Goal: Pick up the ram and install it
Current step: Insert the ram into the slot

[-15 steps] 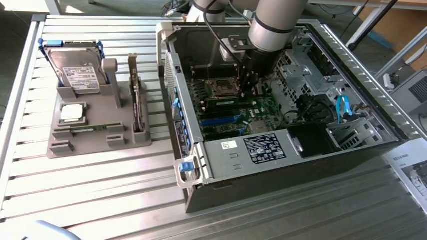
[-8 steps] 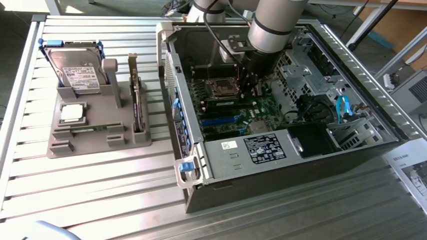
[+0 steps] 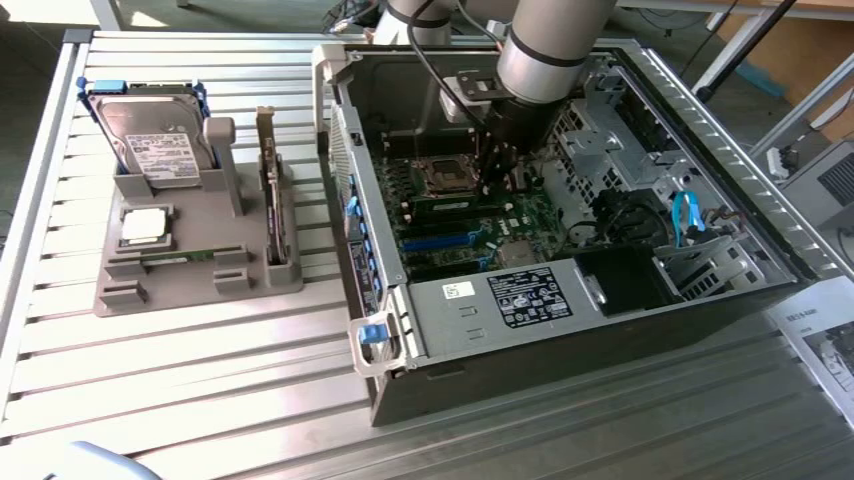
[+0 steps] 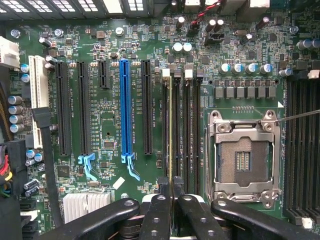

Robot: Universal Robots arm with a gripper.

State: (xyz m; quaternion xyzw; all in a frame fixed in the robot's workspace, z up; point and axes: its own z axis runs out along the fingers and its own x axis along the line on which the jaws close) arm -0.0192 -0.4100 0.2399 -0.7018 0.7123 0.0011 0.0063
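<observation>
We see the ram (image 4: 170, 130) edge-on, a thin strip running along the bank of memory slots (image 4: 186, 125) on the motherboard (image 4: 105, 125). It lies between the blue expansion slot (image 4: 126, 107) and the CPU socket (image 4: 243, 162) (whether it sits in a slot or just above, we cannot tell). The gripper (image 4: 170, 192) is clamped on one end of it, fingers (image 4: 157, 215) pressed against both faces. In the exterior view the gripper (image 3: 505, 170) reaches down into the open computer case (image 3: 400, 90). The hard drive (image 3: 158, 140) stands in the gray holder (image 3: 200, 285) on the exterior view's left.
</observation>
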